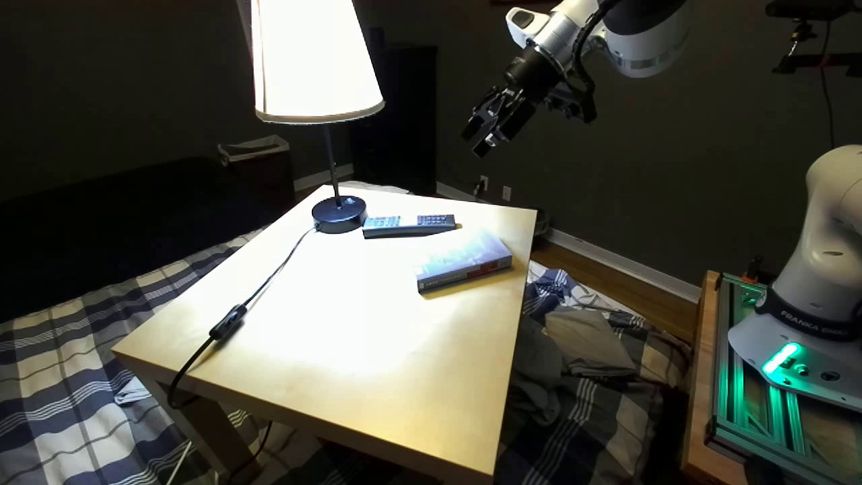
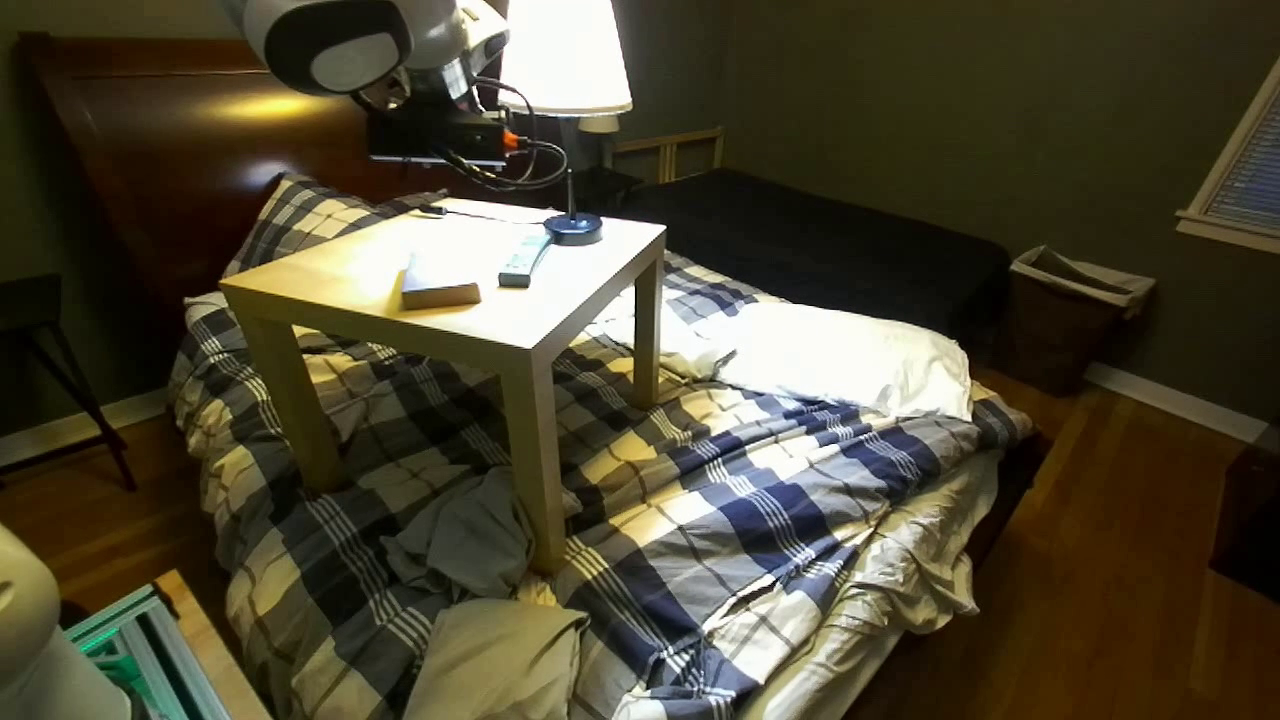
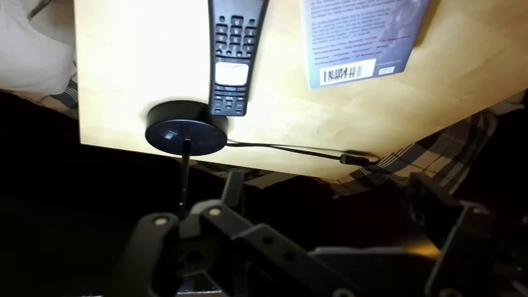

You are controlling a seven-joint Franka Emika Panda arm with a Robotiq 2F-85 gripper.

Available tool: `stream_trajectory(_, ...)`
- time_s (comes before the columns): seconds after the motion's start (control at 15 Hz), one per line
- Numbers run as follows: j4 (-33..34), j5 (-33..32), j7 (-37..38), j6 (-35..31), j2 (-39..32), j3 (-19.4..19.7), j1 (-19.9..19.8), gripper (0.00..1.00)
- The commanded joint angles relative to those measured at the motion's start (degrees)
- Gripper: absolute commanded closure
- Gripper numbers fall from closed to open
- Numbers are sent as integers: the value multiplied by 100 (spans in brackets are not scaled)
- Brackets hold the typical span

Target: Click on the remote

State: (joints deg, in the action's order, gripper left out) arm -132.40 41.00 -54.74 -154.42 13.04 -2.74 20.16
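The remote (image 1: 409, 227) is a slim dark bar with buttons and a pale patch. It lies on the wooden table (image 1: 323, 337), one end at the round dark lamp base (image 1: 339, 214). I cannot tell if it touches or rests on the base. It also shows in an exterior view (image 2: 524, 262) and at the top of the wrist view (image 3: 232, 49), its far end cut off. My gripper (image 1: 486, 131) is open and empty, high above the table and to the right of the lamp. In the wrist view its fingers (image 3: 328, 185) are wide apart. In an exterior view the arm hides them.
A blue-grey book (image 1: 465, 259) lies beside the remote. The lit lamp shade (image 1: 313, 64) rises above the table near the gripper's height. The lamp cord with its switch (image 1: 229, 322) runs to the table edge. The table stands on a bed with plaid bedding (image 2: 720, 500).
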Motion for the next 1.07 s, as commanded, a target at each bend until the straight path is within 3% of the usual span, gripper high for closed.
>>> stream_trajectory(0.0, 481, -294, 99, -372, -664, -349, -46, 26)
stream_trajectory(0.27, 947, -685, 265, -883, -1351, -433, -40, 58)
stream_trajectory(0.67, 1482, -1466, 770, -1374, -2164, -221, -3, 99)
stream_trajectory(1.0, 1719, -2304, 1444, -1580, -2627, 182, 194, 100)
